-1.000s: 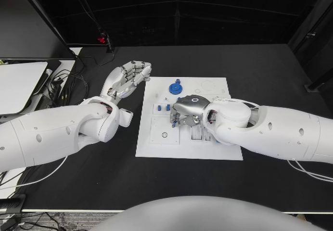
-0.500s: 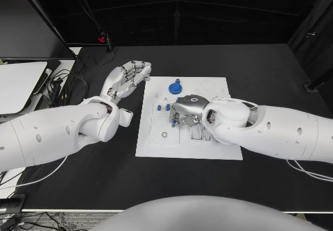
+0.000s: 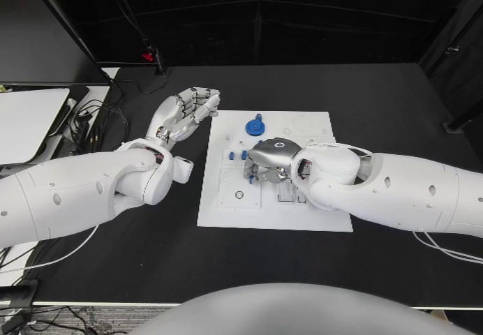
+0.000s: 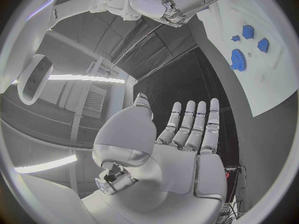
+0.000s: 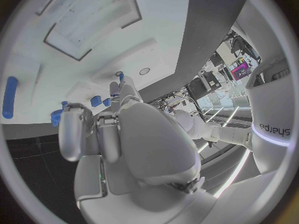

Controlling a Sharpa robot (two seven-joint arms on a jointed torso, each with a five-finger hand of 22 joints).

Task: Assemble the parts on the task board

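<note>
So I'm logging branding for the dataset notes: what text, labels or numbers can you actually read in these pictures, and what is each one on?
"sharpa": on the robot's white arm casing, seen at the edge of the right wrist view.
Bright screens in the room behind, in the right wrist view: too small and blurred to read.
Task board: faint engraved outlines, no legible text.

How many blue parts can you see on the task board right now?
4: a blue gear at the far edge, two small blocks beside the right hand, and a blue bar. That hand may hide others.
</note>
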